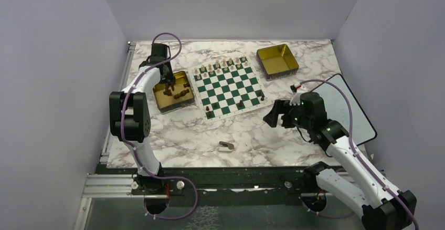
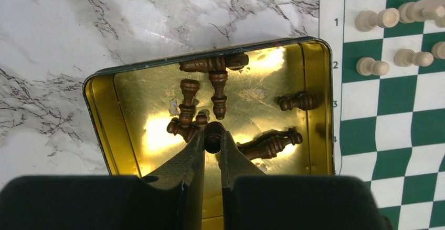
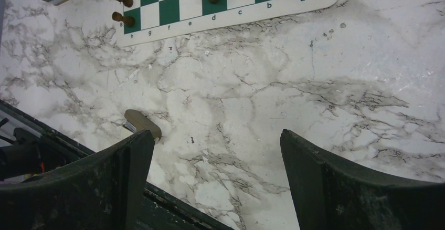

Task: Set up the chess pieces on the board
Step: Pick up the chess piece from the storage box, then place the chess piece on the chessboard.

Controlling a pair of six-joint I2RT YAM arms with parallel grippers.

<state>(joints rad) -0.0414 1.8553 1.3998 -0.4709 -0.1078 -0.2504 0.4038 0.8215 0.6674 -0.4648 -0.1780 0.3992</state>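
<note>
Between grey walls [image 1: 52, 56], the veined white marble worktop [image 1: 173, 130] is carrying the green-checked board [image 1: 226, 88]; left hand [image 2: 212, 135] is pinching a dark chess piece [image 2: 213, 131], right hand [image 3: 215, 140] is gaping.

The marble tabletop [image 1: 183, 130] is carrying the board [image 1: 226, 90], a gold tin [image 1: 176, 108] just left of it, a second gold tin [image 1: 277, 60] at its far right, and a small tan block [image 1: 226, 146] nearer the front.

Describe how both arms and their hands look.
The left arm and right arm have white links, black joint housings and a mauve cable looping alongside. Green lights dot the right one. The left hand and right hand have black tapering fingers.
</note>
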